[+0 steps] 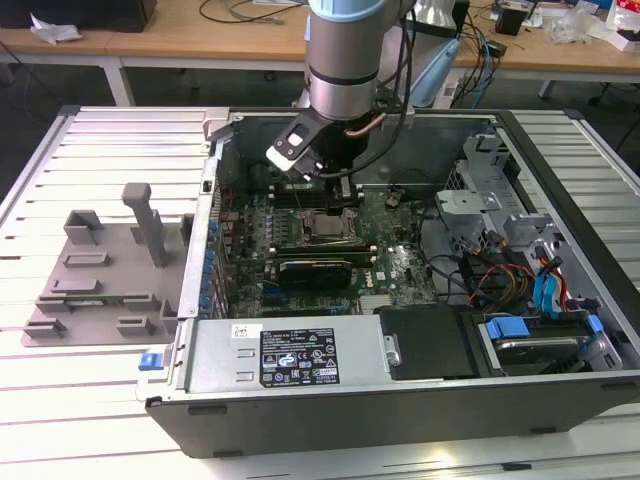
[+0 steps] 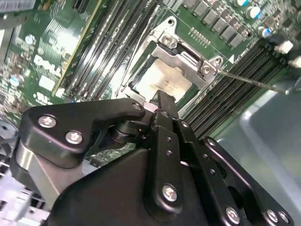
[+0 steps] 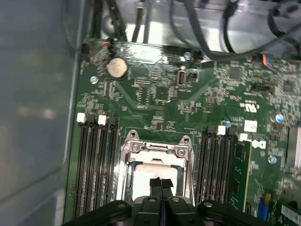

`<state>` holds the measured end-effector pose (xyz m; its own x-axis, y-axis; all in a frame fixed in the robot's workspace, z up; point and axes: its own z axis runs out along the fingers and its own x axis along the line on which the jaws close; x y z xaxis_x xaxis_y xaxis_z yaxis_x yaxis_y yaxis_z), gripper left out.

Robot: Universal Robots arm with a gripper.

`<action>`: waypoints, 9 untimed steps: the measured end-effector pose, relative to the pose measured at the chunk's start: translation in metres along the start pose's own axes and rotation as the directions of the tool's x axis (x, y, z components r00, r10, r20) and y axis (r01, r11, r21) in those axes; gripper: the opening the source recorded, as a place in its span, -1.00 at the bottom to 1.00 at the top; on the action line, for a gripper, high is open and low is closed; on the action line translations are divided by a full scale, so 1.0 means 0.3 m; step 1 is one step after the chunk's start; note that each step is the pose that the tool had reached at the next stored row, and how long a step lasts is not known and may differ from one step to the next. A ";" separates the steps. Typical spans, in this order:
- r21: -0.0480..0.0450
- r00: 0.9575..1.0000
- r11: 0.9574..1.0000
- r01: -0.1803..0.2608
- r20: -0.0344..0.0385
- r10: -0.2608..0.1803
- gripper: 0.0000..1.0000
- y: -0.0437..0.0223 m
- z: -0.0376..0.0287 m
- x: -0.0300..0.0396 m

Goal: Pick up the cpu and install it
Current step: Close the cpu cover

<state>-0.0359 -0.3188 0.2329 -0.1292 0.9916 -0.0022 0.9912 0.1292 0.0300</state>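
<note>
Silver-grey and flat, the cpu (image 3: 151,170) lies inside the socket frame (image 3: 157,149) on the motherboard (image 3: 160,94). In the first wrist view we see the gripper (image 3: 160,184) poised right over one edge of it, its two fingers closed against each other with no gap and nothing visibly pinched between them. We judge the chip light, stiff and slick on top, with a delicate underside, so we would hold it only by two opposite edges, kept level.
</note>
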 end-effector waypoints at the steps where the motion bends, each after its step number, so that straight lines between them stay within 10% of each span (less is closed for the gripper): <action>1: 0.000 1.000 1.000 0.027 -0.001 -0.027 -0.79 0.000 0.000 0.000; 5: -0.001 0.986 0.986 0.167 -0.005 -0.167 -0.79 0.000 0.001 0.000; 9: -0.002 0.948 0.948 0.318 -0.009 -0.318 -0.79 0.000 0.001 0.000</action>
<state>-0.0359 -0.3188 0.2327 -0.4384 0.8988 -0.0022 0.8983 0.4383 0.0299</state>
